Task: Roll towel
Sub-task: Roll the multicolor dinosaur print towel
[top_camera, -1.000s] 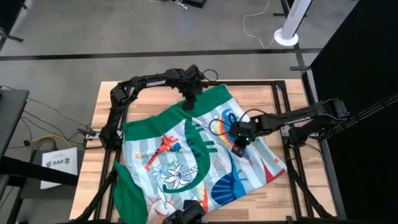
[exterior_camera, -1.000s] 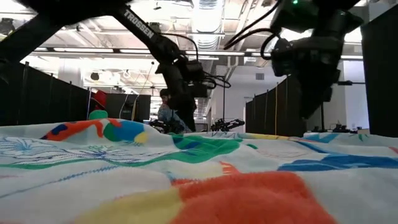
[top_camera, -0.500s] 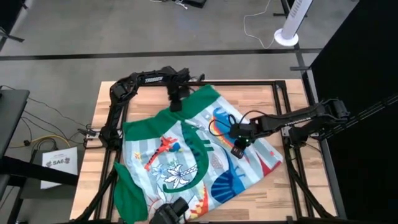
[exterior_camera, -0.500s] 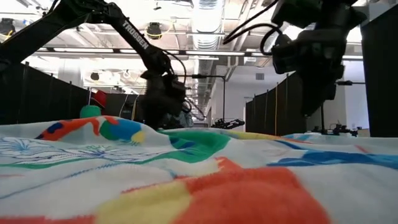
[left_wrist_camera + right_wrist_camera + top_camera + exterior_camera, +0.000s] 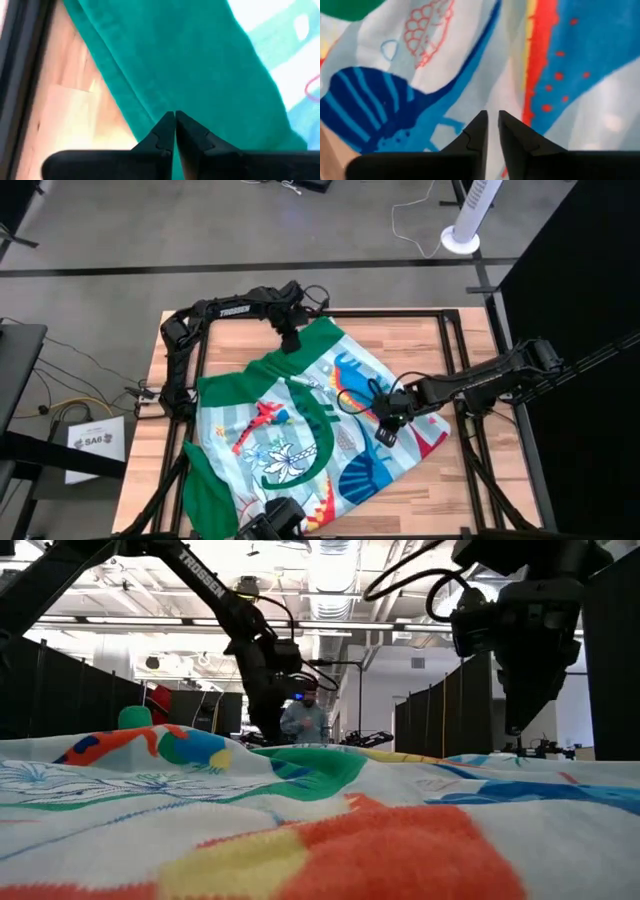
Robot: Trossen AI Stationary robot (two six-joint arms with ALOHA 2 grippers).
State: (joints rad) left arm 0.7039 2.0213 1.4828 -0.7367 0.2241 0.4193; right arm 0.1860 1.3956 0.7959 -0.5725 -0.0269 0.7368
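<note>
The towel (image 5: 300,440), green with a light-blue tropical print, lies spread and wrinkled over most of the wooden table (image 5: 165,480). Its near left corner hangs over the near edge. My left gripper (image 5: 291,343) stands at the towel's far green border, shut on it. My right gripper (image 5: 387,432) hovers over the towel's right part. A narrow gap shows between its fingers (image 5: 481,125), with nothing in it, and the printed cloth lies below. In the low view its tip (image 5: 520,730) ends just above the cloth. My left gripper pinches a raised fold of the towel's green border (image 5: 162,102) between its two fingers, at the far edge. The fingers come from above and point down. The pinched fold stands up to the fingertips, and the rest of the towel lies on the table.
A black frame (image 5: 455,330) runs around the table top. A black cable loop (image 5: 352,395) from the right arm lies over the towel. A dark camera mount (image 5: 270,525) sits at the near edge. A person (image 5: 305,720) stands far behind the table.
My left gripper has gone toward the table's left edge, shut on the green border. The towel's far right corner and right side have slid leftward with it, baring more wood on the right. The near left part has stayed. My right gripper has drifted slightly toward the near edge.
</note>
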